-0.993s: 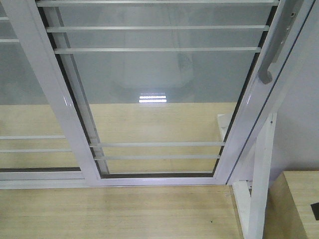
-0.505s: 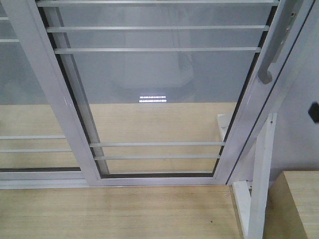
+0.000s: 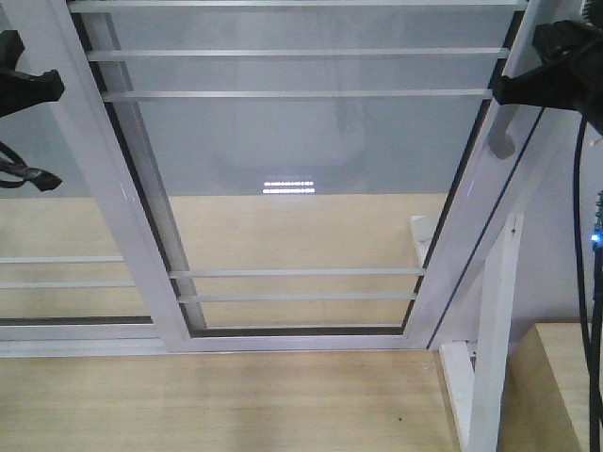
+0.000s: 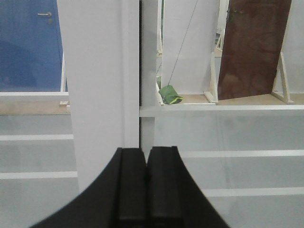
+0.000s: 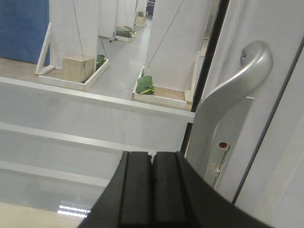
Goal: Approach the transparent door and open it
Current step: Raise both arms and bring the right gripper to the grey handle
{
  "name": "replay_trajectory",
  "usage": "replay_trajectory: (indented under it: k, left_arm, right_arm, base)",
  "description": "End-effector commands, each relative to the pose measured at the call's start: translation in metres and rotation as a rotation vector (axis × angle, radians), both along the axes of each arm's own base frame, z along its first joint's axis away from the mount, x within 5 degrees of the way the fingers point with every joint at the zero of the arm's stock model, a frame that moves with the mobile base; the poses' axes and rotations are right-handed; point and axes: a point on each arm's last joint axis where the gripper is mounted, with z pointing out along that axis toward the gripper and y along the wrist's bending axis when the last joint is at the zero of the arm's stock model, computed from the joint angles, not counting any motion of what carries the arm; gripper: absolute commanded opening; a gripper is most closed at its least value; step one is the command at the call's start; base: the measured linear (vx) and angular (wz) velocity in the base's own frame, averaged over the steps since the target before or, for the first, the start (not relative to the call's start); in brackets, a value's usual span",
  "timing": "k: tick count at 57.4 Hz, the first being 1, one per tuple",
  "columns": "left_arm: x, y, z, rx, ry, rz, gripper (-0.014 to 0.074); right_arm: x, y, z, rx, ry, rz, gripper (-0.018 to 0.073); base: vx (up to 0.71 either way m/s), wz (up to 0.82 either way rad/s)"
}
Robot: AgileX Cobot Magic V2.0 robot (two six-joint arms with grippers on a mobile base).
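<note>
**A:** ok, what's different from a second ago?

**B:** Both arms have come up into the front view. A second back it was just the transparent door (image 3: 301, 169). Now the left fingers (image 3: 28, 89) poke in at the top left, and the right fingers (image 3: 537, 85) sit right up by the pull handle (image 3: 503, 127).

**A:** grabbing it yet?

**B:** Nope. Both wrist cams show the pads pressed together with nothing between them (the left one just stares at a white upright (image 4: 99, 85)). From the right wrist, the handle is just up and to the right of the tips, near but apart. The door hasn't budged. It's dead centre ahead with the handle on its right upright, and it looks closed to me.

**A:** so the driving part's done?

**B:** I'd guess so. What's left is getting the right fingers onto that handle and pulling.
</note>
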Motion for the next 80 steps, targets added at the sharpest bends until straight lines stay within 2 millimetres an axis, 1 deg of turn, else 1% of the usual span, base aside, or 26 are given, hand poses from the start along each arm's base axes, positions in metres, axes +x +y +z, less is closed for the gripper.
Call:
replay_trajectory:
  k: [1,7,13,19,23,31,41,46,50,58,63,67,80]
  left_arm:
    - [0.004,-0.001,0.022,-0.018,-0.144,0.002,0.0003]
    - [0.011,-0.001,0.015,-0.014,-0.142,0.004,0.001]
    - [0.016,-0.002,0.007,-0.014,-0.121,0.004,0.0042]
    - [0.018,-0.002,0.004,-0.013,-0.108,0.005,0.0112]
    - [0.018,-0.002,0.004,-0.014,-0.115,0.005,0.0166]
    - [0.017,-0.002,0.008,-0.015,-0.157,0.008,0.0325]
    - [0.017,-0.001,0.011,-0.014,-0.196,0.01,0.0551]
    - [0.017,-0.001,0.013,-0.014,-0.208,0.011,0.0632]
    - [0.017,-0.001,0.012,-0.014,-0.206,0.011,0.066]
    - [0.017,-0.001,0.012,-0.014,-0.206,0.011,0.0656]
    - [0.017,-0.001,0.012,-0.014,-0.206,0.011,0.064]
    - [0.017,-0.001,0.012,-0.014,-0.206,0.011,0.0624]
    - [0.017,-0.001,0.012,-0.014,-0.206,0.011,0.0568]
  right_arm:
    - [0.005,0.001,0.022,-0.001,-0.16,-0.003,-0.0004]
    - [0.008,0.001,0.017,-0.003,-0.144,-0.002,-0.0002]
    - [0.009,0.001,0.016,0.005,-0.139,-0.005,0.0006]
    - [0.009,0.001,0.016,0.004,-0.138,-0.005,0.0049]
    - [0.009,0.001,0.016,0.001,-0.138,-0.003,0.0101]
    - [0.009,0.001,0.016,-0.001,-0.139,-0.003,0.0267]
    - [0.009,0.001,0.017,0.006,-0.143,-0.007,0.0567]
    - [0.009,0.0,0.017,0.024,-0.146,-0.019,0.0683]
    - [0.009,-0.001,0.017,0.033,-0.144,-0.029,0.0727]
    - [0.011,-0.013,0.014,0.05,-0.133,-0.092,0.0723]
    - [0.014,-0.025,0.011,0.073,-0.127,-0.14,0.0704]
    - [0.017,-0.03,0.007,0.054,-0.118,-0.15,0.0682]
    - [0.032,-0.027,-0.012,-0.028,-0.106,-0.11,0.0568]
  base:
    - [0.0,0.0]
    - [0.0,0.0]
    - [0.0,0.0]
    - [0.0,0.0]
    - [0.0,0.0]
    - [0.0,0.0]
    - [0.0,0.0]
    - [0.0,0.0]
    - [0.0,0.0]
    - [0.0,0.0]
    - [0.0,0.0]
    - [0.0,0.0]
    - [0.0,0.0]
